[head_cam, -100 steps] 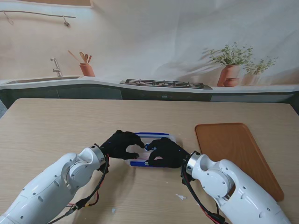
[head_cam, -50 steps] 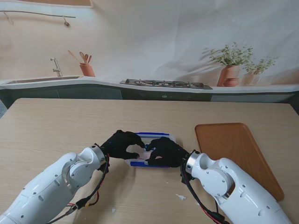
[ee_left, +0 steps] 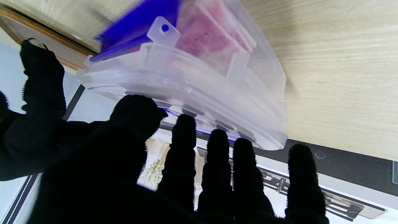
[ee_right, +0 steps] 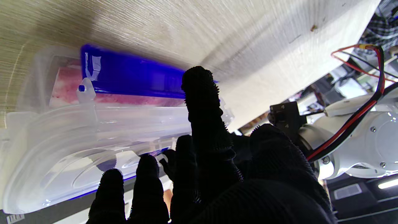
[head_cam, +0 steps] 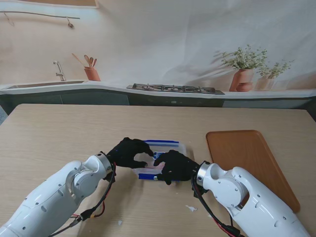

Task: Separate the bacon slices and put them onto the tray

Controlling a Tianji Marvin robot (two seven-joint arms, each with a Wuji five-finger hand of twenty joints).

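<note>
Bacon slices (head_cam: 150, 170) lie inside a clear plastic package (head_cam: 165, 146) with blue strips, resting on the tabletop (head_cam: 59, 133) near its middle in the stand view. Left robot hand (head_cam: 129, 152) grips the package's left end, and right robot hand (head_cam: 173, 166) grips the edge nearer to me. A brown tray (head_cam: 249, 158) sits apart to the right, bare.

From the left wrist, the package (ee_left: 199, 77) is tilted, pink bacon (ee_left: 202, 37) showing through the plastic, fingertips (ee_left: 184, 124) touching its rim.

From the right wrist, a raised finger (ee_right: 202, 99) crosses the blue strip (ee_right: 130, 77), and the other fingertips press the clear lid (ee_right: 77, 146); the picture is mostly sharp.
</note>
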